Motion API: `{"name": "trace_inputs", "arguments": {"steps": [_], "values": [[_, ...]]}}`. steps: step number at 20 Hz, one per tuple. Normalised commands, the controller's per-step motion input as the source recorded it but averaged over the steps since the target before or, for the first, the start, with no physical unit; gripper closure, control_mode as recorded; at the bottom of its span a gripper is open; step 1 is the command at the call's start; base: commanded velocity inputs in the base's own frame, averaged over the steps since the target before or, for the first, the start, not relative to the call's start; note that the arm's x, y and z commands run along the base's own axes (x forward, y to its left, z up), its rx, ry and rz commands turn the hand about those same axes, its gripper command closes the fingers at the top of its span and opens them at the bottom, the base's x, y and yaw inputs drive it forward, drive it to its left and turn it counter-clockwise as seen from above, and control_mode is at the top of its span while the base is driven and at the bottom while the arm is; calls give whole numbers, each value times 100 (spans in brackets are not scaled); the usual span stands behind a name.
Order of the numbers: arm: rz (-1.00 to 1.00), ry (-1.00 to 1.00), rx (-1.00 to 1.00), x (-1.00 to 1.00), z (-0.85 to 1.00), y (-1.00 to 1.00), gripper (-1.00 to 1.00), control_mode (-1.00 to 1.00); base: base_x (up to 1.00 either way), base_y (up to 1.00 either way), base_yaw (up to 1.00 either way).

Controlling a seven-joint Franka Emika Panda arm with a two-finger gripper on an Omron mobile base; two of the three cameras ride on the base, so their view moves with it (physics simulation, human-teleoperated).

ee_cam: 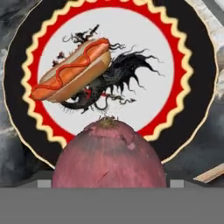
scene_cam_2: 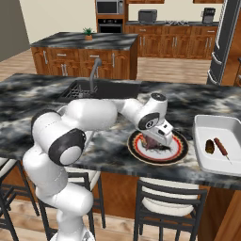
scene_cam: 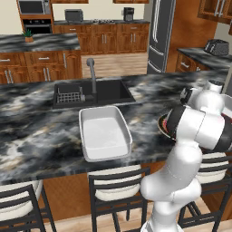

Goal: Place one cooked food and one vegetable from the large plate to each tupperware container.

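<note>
Jaws wide astride red onion (ee_cam: 109, 155), stem toward hot dog (ee_cam: 72, 70).

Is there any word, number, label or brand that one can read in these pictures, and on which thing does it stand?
None can be read.
Plate: a black dragon-like drawing and a red wavy band, no letters.
Hot dog: a red sauce squiggle, not writing.
Onion, tubs: plain.
Microwave and other far appliances: too small to show any text.
</note>
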Motion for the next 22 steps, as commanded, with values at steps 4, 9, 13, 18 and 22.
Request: {"name": "trace_inputs", "arguments": {"steps": [4, 9, 13, 18, 22], "values": [[1, -14, -5, -29, 96, 100, 100, -100, 0, 0, 0], [9, -1, -8, -3, 78, 100, 100, -100, 0, 0, 0], [16, 1, 0, 0, 26, 100, 100, -100, 0, 0, 0], [10, 8, -3, 0, 4, 100, 100, -100, 0, 0, 0], [4, 20, -5, 10, 11, 100, 100, -100, 0, 0, 0]]}}
